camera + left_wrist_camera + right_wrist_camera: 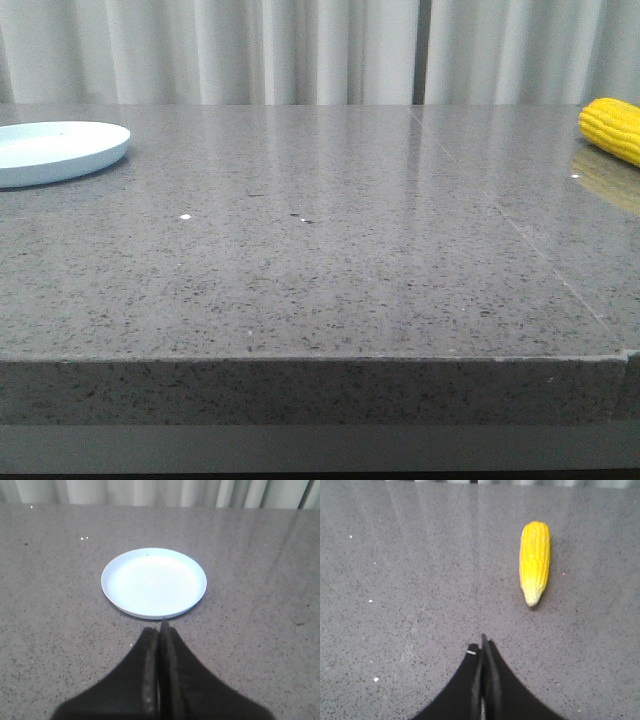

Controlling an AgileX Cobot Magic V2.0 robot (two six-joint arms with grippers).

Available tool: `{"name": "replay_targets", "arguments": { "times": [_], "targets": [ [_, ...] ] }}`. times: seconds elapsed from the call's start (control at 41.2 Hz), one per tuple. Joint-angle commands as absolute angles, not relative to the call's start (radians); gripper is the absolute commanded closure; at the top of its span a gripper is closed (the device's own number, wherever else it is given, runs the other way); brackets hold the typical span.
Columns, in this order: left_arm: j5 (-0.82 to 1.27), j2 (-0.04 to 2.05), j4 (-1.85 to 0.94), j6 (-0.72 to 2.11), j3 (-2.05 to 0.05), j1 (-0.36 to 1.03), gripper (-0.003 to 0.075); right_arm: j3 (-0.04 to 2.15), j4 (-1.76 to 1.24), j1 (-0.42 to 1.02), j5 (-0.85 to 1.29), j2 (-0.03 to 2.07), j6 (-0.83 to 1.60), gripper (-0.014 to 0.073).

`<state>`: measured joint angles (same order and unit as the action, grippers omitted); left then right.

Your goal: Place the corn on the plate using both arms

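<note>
The corn point(613, 129) lies on the grey table at the far right, cut off by the front view's edge. In the right wrist view the whole cob point(535, 561) shows, its paler tip toward my right gripper point(482, 642), which is shut, empty and high above the table. The pale blue-white plate point(55, 150) sits at the far left of the table. In the left wrist view the plate point(153, 582) is empty, and my left gripper point(160, 630) is shut and empty high above the table. Neither gripper shows in the front view.
The grey speckled stone table point(320, 260) has a seam point(520, 235) running toward its front right, and its front edge point(310, 358) is near the camera. White curtains point(300, 50) hang behind the table. A few small white specks point(185, 216) lie on the top.
</note>
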<state>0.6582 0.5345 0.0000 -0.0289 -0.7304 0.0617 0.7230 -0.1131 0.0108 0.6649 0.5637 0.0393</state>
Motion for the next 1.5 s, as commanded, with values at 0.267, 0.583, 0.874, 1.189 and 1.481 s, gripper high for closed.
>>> {"name": "replay_targets", "arguments": {
  "times": [0.267, 0.583, 0.874, 1.189, 1.481],
  "targets": [
    [0.616, 0.653, 0.0, -0.026, -0.76, 0.062, 0.074, 0.749, -0.115, 0.011, 0.607, 0.681, 0.045, 0.0578],
    [0.631, 0.68, 0.043, -0.024, -0.76, 0.062, 0.0435, 0.749, -0.115, 0.011, 0.64, 0.749, 0.046, -0.0021],
    [0.646, 0.68, 0.07, -0.024, -0.768, 0.062, 0.0115, 0.749, -0.115, 0.011, 0.641, 0.785, 0.046, -0.0031],
    [0.769, 0.844, 0.117, -0.024, -0.91, 0.062, 0.0115, 0.749, -0.116, 0.011, 0.641, 0.785, 0.046, -0.0031],
    [0.783, 1.117, 0.219, -0.024, -1.064, 0.053, 0.0115, 0.749, -0.116, 0.011, 0.641, 0.785, 0.046, -0.0031]
  ]
}}
